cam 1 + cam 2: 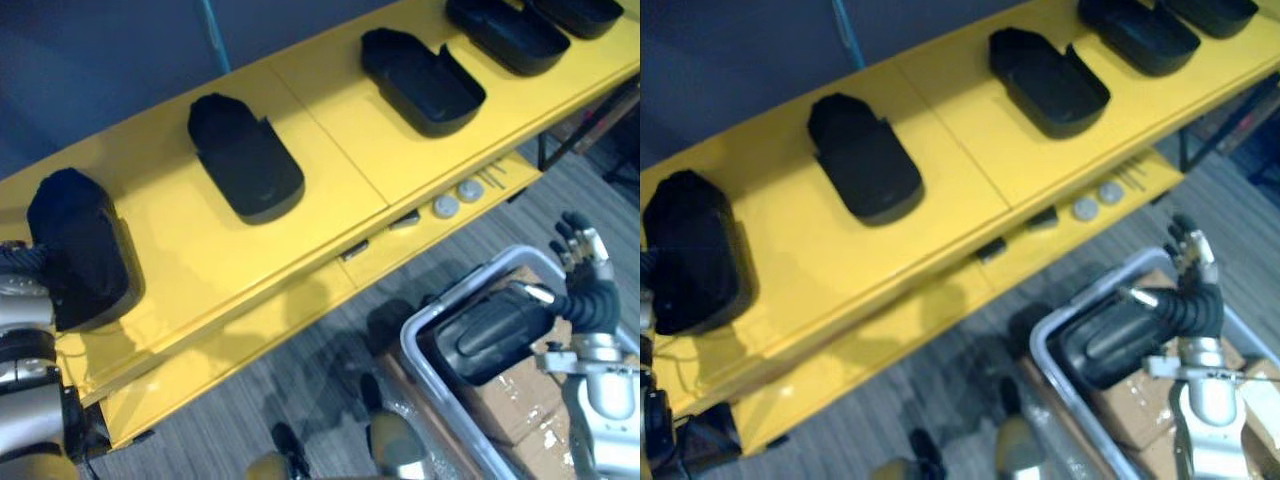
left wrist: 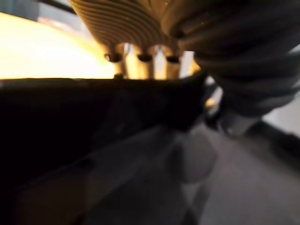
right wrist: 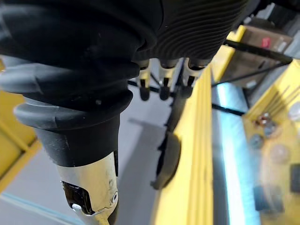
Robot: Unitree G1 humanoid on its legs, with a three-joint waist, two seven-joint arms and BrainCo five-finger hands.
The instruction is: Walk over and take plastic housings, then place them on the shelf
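Several black plastic housings lie in a row on the yellow shelf (image 1: 340,150): one left of the middle (image 1: 245,160), one further right (image 1: 420,80), more at the far end (image 1: 505,35). At the shelf's left end another black housing (image 1: 80,245) rests by the front edge, with my left hand (image 1: 18,265) right against its near side. In the left wrist view that housing (image 2: 70,122) covers the hand from just below the ribbed cover. My right hand (image 1: 580,250) hangs open and holds nothing, just above a housing (image 1: 490,335) lying in a grey bin (image 1: 425,335).
The grey bin with cardboard boxes (image 1: 515,405) in it stands on the floor at the lower right. A lower yellow shelf board (image 1: 250,350) juts out under the top one and carries two small round parts (image 1: 445,207) and some thin rods. A dark frame stands at the right.
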